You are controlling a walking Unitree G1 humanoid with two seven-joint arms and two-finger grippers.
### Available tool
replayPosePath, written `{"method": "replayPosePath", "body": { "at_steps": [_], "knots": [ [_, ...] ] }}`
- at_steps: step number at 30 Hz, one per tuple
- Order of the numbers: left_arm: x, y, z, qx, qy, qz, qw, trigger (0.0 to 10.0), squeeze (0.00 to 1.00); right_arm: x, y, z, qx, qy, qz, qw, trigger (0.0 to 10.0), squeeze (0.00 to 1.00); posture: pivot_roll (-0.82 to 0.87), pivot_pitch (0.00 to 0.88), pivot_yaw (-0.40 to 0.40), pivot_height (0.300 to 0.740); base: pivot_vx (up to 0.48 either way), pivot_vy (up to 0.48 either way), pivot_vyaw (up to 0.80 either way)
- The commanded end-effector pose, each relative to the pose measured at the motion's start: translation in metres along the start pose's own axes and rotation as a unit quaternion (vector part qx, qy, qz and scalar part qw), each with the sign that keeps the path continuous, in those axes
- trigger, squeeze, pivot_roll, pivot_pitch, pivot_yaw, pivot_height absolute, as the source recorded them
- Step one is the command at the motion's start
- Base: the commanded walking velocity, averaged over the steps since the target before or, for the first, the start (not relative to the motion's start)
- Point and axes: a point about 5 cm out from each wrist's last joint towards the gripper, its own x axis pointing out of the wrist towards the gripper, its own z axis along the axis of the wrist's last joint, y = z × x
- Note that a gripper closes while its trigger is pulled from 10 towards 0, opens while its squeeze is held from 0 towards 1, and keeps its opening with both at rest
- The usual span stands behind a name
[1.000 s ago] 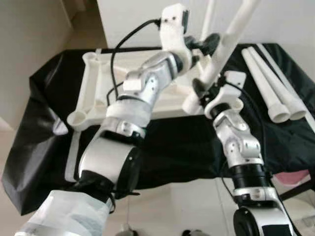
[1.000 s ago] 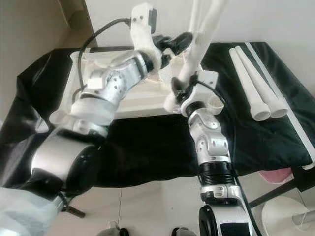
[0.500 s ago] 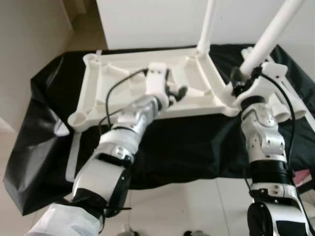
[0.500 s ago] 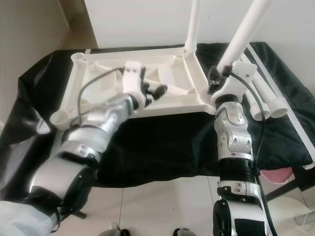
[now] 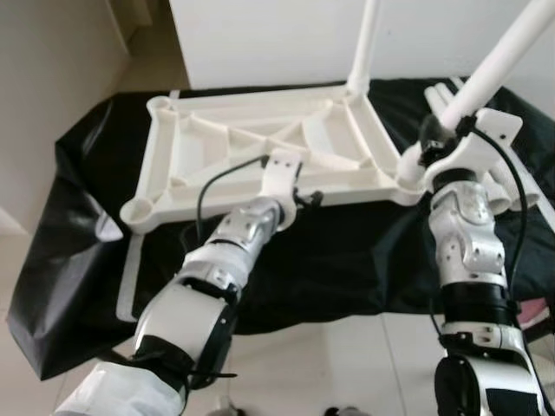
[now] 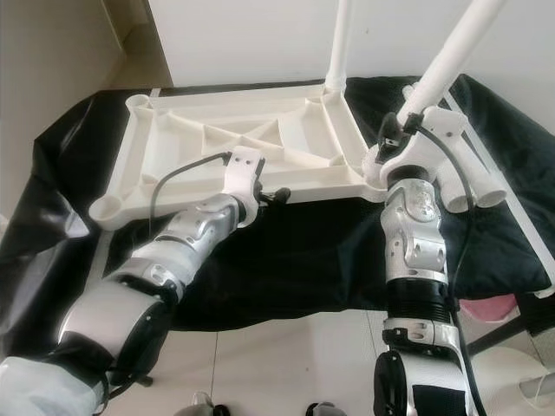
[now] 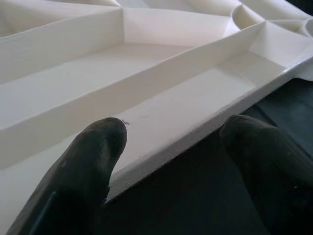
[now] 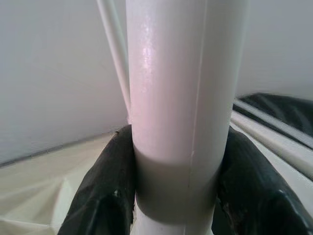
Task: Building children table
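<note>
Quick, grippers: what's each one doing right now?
Left gripper: open, fingers either side of the near rim of the upturned white plastic tabletop, not clamped.
Right gripper: shut on the white tubular table leg held tilted at the tabletop's corner.

Two silver, jointed arms with black elbow bands are seen, each ended by a white wrist housing fed by a looping black cable, with black textured fingers (image 7: 88, 161) on the left gripper (image 5: 305, 200) and right gripper (image 8: 177, 191).
</note>
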Motion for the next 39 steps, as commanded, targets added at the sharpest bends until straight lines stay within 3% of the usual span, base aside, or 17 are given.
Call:
{"method": "replayPosePath", "body": {
  "at_steps": [1,11,29,36,37,39],
  "knots": [
    [0.001,0.003,0.018,0.014,-0.026,0.028,0.999,10.0,0.00,-0.004,0.000,0.007,0.001,-0.021,-0.001,1.000,10.0,0.00,-0.09,0.121,0.068,0.740,0.000,0.000,0.00],
    [0.004,-0.006,0.038,-0.012,-0.057,0.003,0.998,10.0,0.00,-0.015,-0.010,0.008,-0.010,-0.017,-0.020,1.000,10.0,0.00,-0.12,0.184,0.108,0.740,0.000,0.000,0.00],
    [0.011,-0.028,0.018,0.002,-0.019,-0.019,1.000,10.0,0.00,-0.031,-0.020,0.007,-0.019,-0.004,-0.042,0.999,10.0,0.00,-0.15,0.241,0.126,0.740,0.000,0.000,0.00],
    [0.008,-0.027,0.011,0.008,0.025,-0.084,0.996,10.0,0.00,-0.028,-0.025,0.004,-0.029,0.004,-0.047,0.998,10.0,0.00,-0.14,0.220,0.123,0.740,0.000,0.000,0.00],
    [0.005,-0.026,0.009,0.002,0.044,-0.123,0.991,10.0,0.00,-0.026,-0.025,0.005,-0.029,0.003,-0.047,0.998,10.0,0.00,-0.13,0.210,0.123,0.740,0.000,0.000,0.00],
    [0.003,-0.025,0.007,-0.001,0.055,-0.140,0.989,10.0,0.00,-0.026,-0.025,0.005,-0.029,0.003,-0.046,0.998,10.0,0.00,-0.13,0.210,0.123,0.740,0.000,0.000,0.00]
  ]
}}
